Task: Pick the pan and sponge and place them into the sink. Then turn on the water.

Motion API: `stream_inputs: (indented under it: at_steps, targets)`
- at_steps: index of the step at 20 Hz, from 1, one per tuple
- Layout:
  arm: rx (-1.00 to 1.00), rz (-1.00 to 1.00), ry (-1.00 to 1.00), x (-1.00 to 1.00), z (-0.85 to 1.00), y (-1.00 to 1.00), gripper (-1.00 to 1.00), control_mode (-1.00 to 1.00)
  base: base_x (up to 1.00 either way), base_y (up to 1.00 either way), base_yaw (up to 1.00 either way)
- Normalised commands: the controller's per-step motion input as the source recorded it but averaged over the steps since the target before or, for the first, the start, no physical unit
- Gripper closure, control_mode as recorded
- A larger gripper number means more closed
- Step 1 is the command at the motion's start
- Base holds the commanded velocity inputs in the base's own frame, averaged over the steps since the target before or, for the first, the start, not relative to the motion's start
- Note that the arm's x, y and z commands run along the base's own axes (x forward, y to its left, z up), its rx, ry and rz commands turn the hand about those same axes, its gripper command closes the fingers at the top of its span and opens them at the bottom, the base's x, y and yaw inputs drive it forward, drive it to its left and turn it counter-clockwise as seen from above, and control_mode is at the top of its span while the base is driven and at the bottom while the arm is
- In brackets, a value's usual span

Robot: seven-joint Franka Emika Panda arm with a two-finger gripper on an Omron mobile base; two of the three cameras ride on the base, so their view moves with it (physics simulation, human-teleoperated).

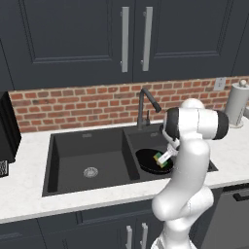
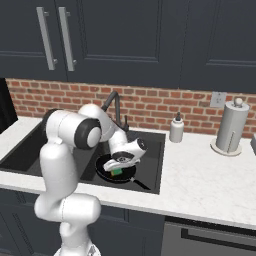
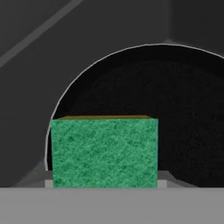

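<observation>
Since the sponge [image 3: 104,151] sits right at the gripper [image 1: 164,158], green face toward the hand cam w/ a thin yellow edge along its far side, the relation that matters is straight down: sponge directly over the pan [image 3: 175,118], which lies flat in the right basin of the sink [image 1: 73,146]. Gripper looks clamped on the sponge; in the left base view the block [image 1: 161,160] sits between the fingers just above the pan [image 1: 148,159]. Whether it already touches the pan floor I can't tell. Sponge's long axis runs across the hand view, i.e. crosswise to the fingers. In the right base view the pan [image 2: 107,170] has its handle pointing toward the front right corner of the basin, near the counter [image 2: 200,185] edge. Faucet [image 1: 146,104] stands behind, between basins; no water visible. Likely next: release, then go for the faucet.
</observation>
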Motion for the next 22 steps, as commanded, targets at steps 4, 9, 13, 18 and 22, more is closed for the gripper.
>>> stream_inputs:
  at_steps: [4,9,13,18,22]
  targets:
    - [0.0,0.0,0.0,0.39,-0.24,0.0,1.0,-1.0,0.0,0.0,0.0]
    - [0.0,0.0,0.0,0.32,-0.31,0.0,1.0,-1.0,0.0,0.0,0.0]
    - [0.0,0.0,0.0,0.17,-0.27,0.0,1.0,-1.0,0.0,0.0,0.0]
    - [0.0,0.0,0.0,0.16,-0.28,0.0,-1.0,-1.0,0.0,0.0,0.0]
    - [0.0,0.0,0.0,0.08,-0.14,0.0,-1.0,-1.0,0.0,0.0,0.0]
